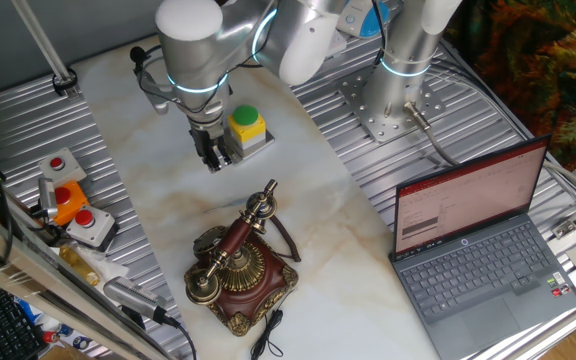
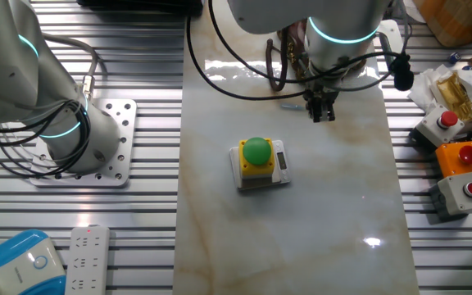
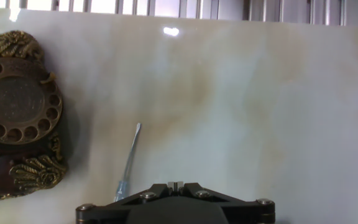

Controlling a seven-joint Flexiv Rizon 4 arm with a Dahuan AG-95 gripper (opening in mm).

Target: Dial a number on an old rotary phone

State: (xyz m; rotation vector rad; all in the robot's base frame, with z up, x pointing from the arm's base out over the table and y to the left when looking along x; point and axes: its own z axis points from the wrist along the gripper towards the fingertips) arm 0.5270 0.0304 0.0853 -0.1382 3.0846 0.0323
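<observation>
The old rotary phone (image 1: 240, 268) stands on the marble table, with a dark wooden base, brass trim and its handset on the cradle. In the hand view its brass dial (image 3: 14, 107) shows at the left edge. My gripper (image 1: 214, 157) hangs above the table behind the phone, well apart from it, next to a yellow box. In the hand view the gripper (image 3: 176, 185) has its fingertips pressed together with nothing between them. The other fixed view has the gripper (image 2: 322, 111) near the table's far end, with the phone partly in view behind the arm.
A yellow box with a green button (image 1: 246, 127) sits right beside the gripper. A small screwdriver lies on the marble between gripper and phone. Grey boxes with red buttons (image 1: 72, 200) stand at the left, and an open laptop (image 1: 478, 250) at the right.
</observation>
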